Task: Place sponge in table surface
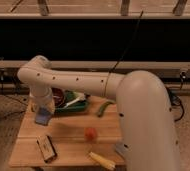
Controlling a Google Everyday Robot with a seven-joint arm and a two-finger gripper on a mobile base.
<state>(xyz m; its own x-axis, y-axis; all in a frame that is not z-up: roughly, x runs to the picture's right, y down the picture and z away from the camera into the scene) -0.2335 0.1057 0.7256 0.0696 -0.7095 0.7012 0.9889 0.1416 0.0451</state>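
Note:
My gripper (42, 118), with its small blue-grey end piece, hangs over the left part of the table surface (68, 140). The gripper is shut with no sponge in it, well above the pale wooden planks, in front of the green tray's left end. My white arm comes in from the lower right, bends at the upper left, and drops down to the gripper.
A green tray (83, 105) with dishes stands at the table's back. A brown dark-edged block (47, 148) lies at the front left. A red ball (90, 133), a green vegetable (105, 107) and a yellow item (103, 160) lie further right.

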